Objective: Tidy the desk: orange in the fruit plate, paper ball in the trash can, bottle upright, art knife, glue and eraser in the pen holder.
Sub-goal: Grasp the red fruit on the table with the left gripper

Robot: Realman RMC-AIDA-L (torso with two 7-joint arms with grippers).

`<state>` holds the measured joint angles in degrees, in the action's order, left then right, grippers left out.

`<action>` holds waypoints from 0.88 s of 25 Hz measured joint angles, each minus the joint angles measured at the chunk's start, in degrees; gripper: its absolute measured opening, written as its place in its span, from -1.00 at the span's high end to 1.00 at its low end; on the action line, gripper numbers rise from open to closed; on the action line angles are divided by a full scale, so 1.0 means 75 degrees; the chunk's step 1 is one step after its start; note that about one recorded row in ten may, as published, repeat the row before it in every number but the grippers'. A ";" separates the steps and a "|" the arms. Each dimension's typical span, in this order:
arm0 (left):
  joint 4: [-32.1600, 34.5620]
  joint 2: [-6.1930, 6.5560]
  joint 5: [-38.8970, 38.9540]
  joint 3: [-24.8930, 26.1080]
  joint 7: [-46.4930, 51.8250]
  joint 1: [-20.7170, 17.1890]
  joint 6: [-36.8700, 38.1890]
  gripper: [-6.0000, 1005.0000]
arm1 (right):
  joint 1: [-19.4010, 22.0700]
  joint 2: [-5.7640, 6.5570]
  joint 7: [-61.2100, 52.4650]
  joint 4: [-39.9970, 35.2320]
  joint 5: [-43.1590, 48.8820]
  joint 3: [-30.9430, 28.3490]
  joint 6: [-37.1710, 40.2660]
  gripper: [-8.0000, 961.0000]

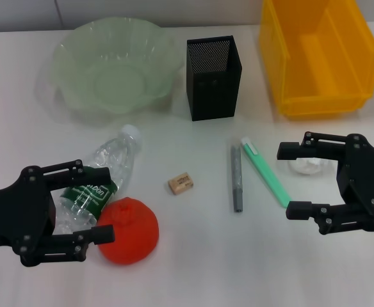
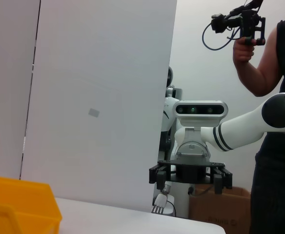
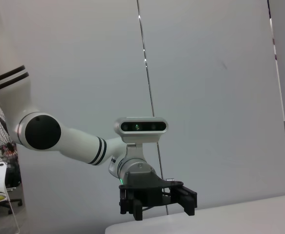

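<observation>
Orange (image 1: 130,230), lumpy and red, lies low on the white counter (image 1: 187,268), below the left gripper (image 1: 92,203), jaws apart, beside the toppled clear bottle (image 1: 100,185). Beige eraser (image 1: 180,183) mid-counter. Right gripper (image 1: 296,181), jaws apart, hovers by the crumpled paper ball (image 1: 307,166).

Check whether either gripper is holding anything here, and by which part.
Nothing is held. The left gripper hovers open over the bottle and orange; the right gripper is open too.
</observation>
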<state>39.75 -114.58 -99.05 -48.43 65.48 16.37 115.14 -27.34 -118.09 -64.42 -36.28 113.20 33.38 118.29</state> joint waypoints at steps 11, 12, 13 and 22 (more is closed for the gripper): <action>0.0036 -0.0013 0.0000 -0.0006 0.0000 0.0010 0.0000 -0.54 | -0.0059 -0.0006 0.0000 -0.0002 -0.0001 -0.0024 0.0000 -0.67; 0.0048 -0.0015 -0.0008 -0.0011 0.0032 0.0032 -0.0004 -0.54 | -0.0059 -0.0006 0.0000 -0.0002 -0.0001 -0.0024 0.0000 -0.67; 0.0052 -0.0014 -0.0024 -0.0011 0.0043 0.0045 -0.0006 -0.54 | -0.0059 -0.0005 0.0000 -0.0002 0.0000 -0.0036 0.0000 -0.67; 0.0138 0.0085 -0.0752 0.0083 0.0321 0.0525 -0.0475 -0.53 | 0.0140 -0.0005 -0.0003 0.0132 -0.0001 -0.0571 -0.0535 -0.67</action>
<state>40.79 -113.94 -104.69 -47.81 67.89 20.31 111.58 -26.29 -118.12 -64.45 -35.29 113.20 29.10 114.28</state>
